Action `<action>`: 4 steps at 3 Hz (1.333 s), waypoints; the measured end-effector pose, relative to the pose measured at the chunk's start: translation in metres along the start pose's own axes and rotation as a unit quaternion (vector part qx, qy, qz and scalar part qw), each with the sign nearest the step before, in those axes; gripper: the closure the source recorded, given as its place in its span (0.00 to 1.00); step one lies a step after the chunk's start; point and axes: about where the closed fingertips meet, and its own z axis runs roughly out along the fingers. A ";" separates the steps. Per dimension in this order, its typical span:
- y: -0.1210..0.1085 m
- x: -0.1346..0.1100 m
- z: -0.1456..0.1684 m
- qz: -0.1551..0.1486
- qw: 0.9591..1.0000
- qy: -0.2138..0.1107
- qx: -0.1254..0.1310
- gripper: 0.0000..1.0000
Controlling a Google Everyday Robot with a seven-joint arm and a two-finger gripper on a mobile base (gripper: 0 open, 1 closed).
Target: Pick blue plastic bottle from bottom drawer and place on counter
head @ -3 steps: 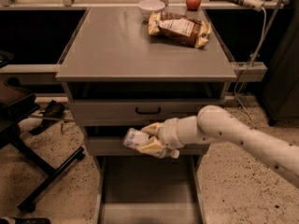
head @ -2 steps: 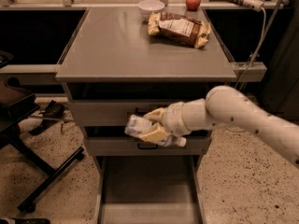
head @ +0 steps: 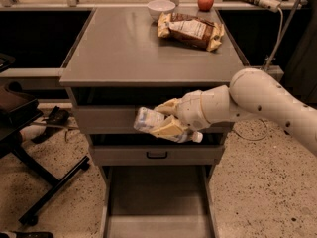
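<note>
We note pincer (head: 159, 119) clamped on blue plastic bottle (head: 145, 119), one tan finger above, one below. Bottle lies approx. horiz., white cap toward 4 o'clock, held in air in front of the upper drawer fronts, just below counter (head: 133, 48) front edge at its 6 o'clock. Bottom drawer (head: 156, 202) stands pulled out, 6 o'clock from bottle, well apart. Arm comes in from 3 o'clock. Far end of counter, approx. 1 o'clock: snack bag (head: 190, 29), white bowl (head: 161, 7); apple (head: 205, 1) just beyond.

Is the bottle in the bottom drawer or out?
Out: the gripper holds the blue plastic bottle sideways in front of the upper drawers.
</note>
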 end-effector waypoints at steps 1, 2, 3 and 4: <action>-0.007 -0.009 -0.005 -0.008 1.000 -0.001 0.007 1.00; -0.032 -0.046 -0.040 -0.026 0.999 -0.009 0.031 1.00; -0.073 -0.093 -0.084 -0.052 0.996 -0.022 0.062 1.00; -0.114 -0.133 -0.107 -0.093 0.991 -0.038 0.084 1.00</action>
